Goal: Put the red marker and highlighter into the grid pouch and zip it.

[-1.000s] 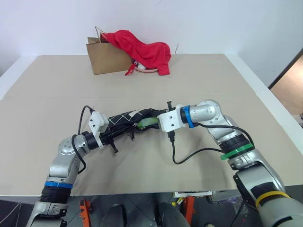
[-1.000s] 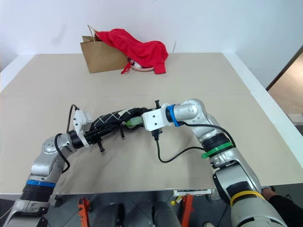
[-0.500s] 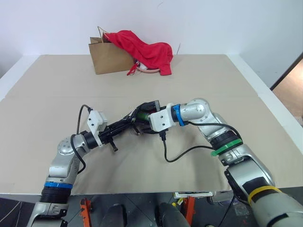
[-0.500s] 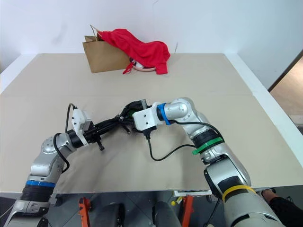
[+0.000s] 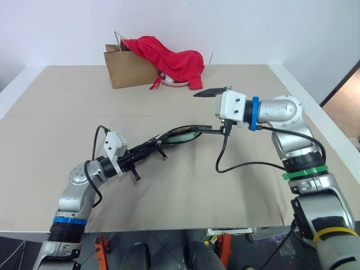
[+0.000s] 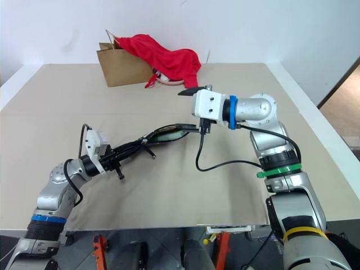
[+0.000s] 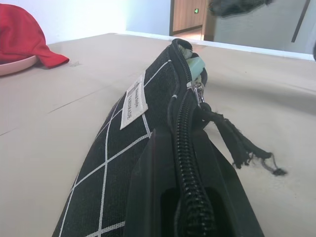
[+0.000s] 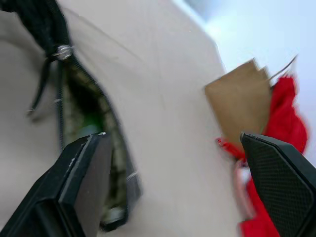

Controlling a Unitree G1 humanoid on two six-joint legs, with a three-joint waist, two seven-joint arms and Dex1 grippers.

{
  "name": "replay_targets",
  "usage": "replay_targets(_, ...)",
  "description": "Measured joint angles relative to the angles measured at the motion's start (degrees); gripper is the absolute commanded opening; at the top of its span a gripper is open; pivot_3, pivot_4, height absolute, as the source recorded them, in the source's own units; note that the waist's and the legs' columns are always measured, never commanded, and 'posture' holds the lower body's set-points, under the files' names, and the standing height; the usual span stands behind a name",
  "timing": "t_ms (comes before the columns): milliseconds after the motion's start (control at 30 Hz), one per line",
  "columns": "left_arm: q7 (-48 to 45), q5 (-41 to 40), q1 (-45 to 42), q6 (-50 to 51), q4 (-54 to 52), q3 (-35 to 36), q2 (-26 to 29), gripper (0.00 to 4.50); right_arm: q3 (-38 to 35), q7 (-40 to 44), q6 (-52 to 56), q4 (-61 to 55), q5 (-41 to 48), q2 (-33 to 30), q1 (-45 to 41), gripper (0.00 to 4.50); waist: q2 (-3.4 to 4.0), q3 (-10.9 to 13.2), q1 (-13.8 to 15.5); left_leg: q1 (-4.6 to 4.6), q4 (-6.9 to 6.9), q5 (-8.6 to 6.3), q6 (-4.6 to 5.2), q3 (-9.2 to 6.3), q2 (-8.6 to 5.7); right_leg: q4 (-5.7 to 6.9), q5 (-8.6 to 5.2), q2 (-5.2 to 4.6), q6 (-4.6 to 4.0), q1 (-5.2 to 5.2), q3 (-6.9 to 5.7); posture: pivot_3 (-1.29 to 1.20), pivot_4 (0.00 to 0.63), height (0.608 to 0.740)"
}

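Observation:
The grid pouch lies edge-up on the tan table, its zipper mouth open toward my right arm. My left gripper is shut on its near end, clamped over the zipper. The light-green highlighter sits inside the open mouth; its tip pokes up at the far end. My right gripper hovers open above that mouth, empty, one fingertip high and the other near the pouch's rim. The red marker is hidden. The pull cord dangles beside the zipper.
A brown paper bag draped with a red cloth stands at the table's far side, a pale round dish beside it. My right wrist's black cable loops down onto the table. The table's right edge is close to my right arm.
My right gripper has let go at the pouch mouth, opened wide, and lifted up and to the right. The highlighter now rests inside the pouch. The left gripper kept its hold.

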Motion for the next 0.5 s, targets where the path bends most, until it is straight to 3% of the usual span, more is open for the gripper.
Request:
replay_targets(33, 0.1, -0.2, -0.1, 0.6, -0.1, 0.0, -0.3, 0.00, -0.8, 1.5, 9.0, -6.7, 5.4, -1.7, 4.0, 4.47, 0.00, 0.0, 0.1, -0.02, -0.01, 0.00, 0.00, -0.06, 0.03, 0.00, -0.01, -0.01, 0.02, 0.03, -0.04, 0.00, 0.150, 0.740)
replay_targets(67, 0.1, -0.2, -0.1, 0.6, -0.1, 0.0, -0.3, 0.00, -0.8, 1.5, 9.2, -6.8, 5.5, -1.7, 4.0, 4.47, 0.00, 0.0, 0.1, -0.02, -0.01, 0.00, 0.00, -0.08, 0.06, 0.01, -0.02, -0.02, 0.02, 0.03, -0.06, 0.00, 0.150, 0.740)
replay_targets(200, 1.2, -0.5, -0.4, 1.1, -0.2, 0.1, -0.5, 0.00, -6.5, -2.7, 44.5, -26.3, 31.7, -0.7, 10.8, 4.47, 0.00, 0.0, 0.0, -0.08, 0.01, -0.01, 0.02, -0.18, 0.09, 0.08, -0.02, -0.04, 0.02, -0.01, -0.10, 0.00, 0.150, 0.740)
replay_targets(300, 1.4, -0.4, -0.3, 1.4, -0.2, 0.1, -0.8, 0.00, -7.1, -8.1, 55.1, -31.0, 37.8, 1.3, 12.7, 4.47, -0.01, 0.0, -0.1, 0.01, 0.05, 0.00, 0.03, -0.19, 0.02, 0.07, -0.03, 0.02, 0.04, 0.07, -0.19, 0.00, 0.150, 0.740)
replay_targets(500, 2.7, 0.1, -0.6, 2.1, -0.2, -1.0, -1.9, 0.00, -5.2, -23.3, 68.2, -28.7, 38.7, 10.9, 13.7, 4.47, -0.03, 0.0, -0.2, 0.03, 0.09, 0.17, 0.01, -0.16, 0.04, 0.07, -0.01, 0.05, 0.16, 0.07, -0.24, 0.00, 0.150, 0.740)
